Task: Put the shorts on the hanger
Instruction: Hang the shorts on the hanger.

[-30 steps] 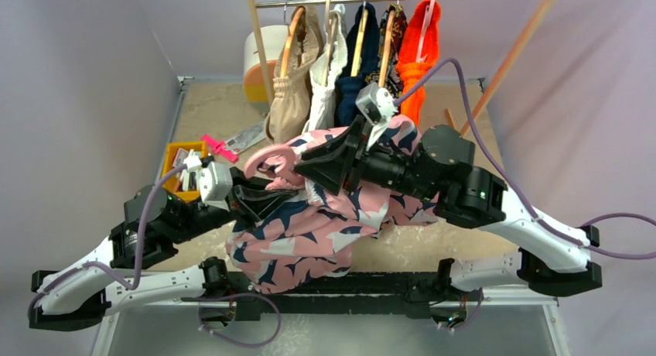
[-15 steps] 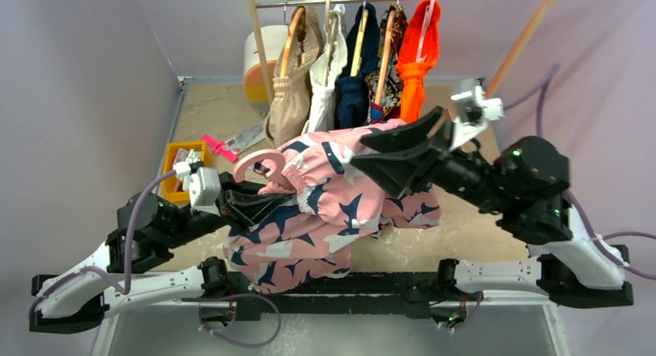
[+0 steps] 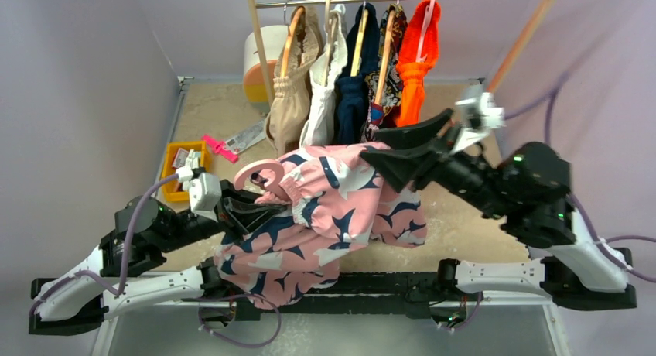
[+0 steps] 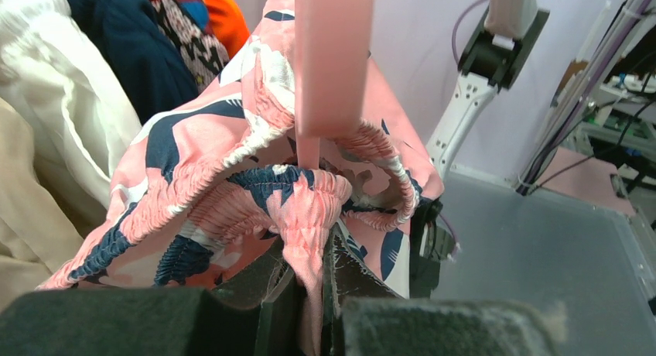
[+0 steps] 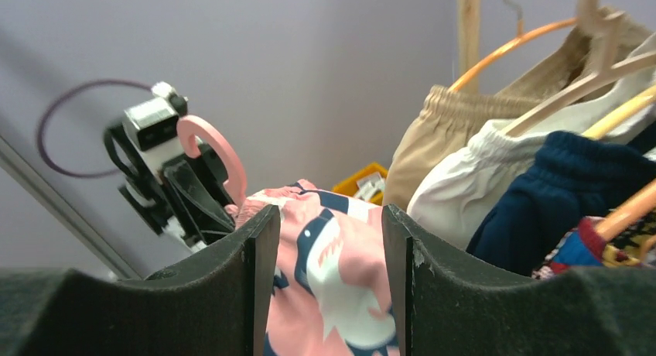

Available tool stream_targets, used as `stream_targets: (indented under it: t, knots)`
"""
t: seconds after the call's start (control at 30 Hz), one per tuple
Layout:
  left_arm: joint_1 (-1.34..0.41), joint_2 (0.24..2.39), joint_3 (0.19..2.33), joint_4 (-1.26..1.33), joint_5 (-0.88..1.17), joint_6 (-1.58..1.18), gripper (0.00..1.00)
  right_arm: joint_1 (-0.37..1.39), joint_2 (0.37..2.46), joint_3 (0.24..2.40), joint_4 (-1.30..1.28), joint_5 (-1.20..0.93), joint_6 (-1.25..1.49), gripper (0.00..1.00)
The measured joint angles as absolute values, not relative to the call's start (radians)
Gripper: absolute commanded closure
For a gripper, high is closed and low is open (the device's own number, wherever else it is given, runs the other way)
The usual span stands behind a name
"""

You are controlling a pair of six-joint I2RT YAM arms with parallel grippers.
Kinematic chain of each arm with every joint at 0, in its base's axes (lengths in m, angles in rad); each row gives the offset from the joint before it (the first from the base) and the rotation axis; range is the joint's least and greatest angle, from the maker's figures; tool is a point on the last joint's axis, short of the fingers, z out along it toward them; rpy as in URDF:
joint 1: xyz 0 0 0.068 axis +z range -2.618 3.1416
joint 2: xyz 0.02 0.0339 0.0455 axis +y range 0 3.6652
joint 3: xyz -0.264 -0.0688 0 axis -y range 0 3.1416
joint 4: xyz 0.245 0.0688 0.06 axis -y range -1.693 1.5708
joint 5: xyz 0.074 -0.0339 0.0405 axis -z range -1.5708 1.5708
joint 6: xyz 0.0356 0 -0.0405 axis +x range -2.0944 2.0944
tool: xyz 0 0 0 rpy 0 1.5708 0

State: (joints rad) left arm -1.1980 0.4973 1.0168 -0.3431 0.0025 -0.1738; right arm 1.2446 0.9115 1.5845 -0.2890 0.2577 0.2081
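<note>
Shorts [image 3: 333,209] over hanger [image 3: 259,163], right pincer [image 3: 371,147] apart

Printed pink shorts [image 3: 325,209] draped over the pink hanger [image 3: 259,172].
Gathered waistband bunches around the hanger's neck, beneath its curved upright hook; pink fabric with navy and white shapes spreads and droops in loose folds.

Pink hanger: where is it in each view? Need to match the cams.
Top external: the hanger shows its hook left of centre, above the shorts.
Left wrist: top centre, a blurred pink bar dropping into the waistband.
Right wrist: left of centre, the hook against the wall.
Shared landmark: the navy garment on the rack.
</note>
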Motion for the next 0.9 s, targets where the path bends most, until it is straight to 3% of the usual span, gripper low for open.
stream_targets:
  t: [0.4,0.9]
  knots:
    - [-1.198,0.503,1.03,-0.531,0.053,-0.191,1.0,1.245,1.046,1.52,-0.331,0.123,0.104,0.46]
    - [-1.198,0.626,1.097,-0.622,0.175,-0.165,1.0,1.245,1.057,1.512,-0.32,-0.25,0.008,0.47]
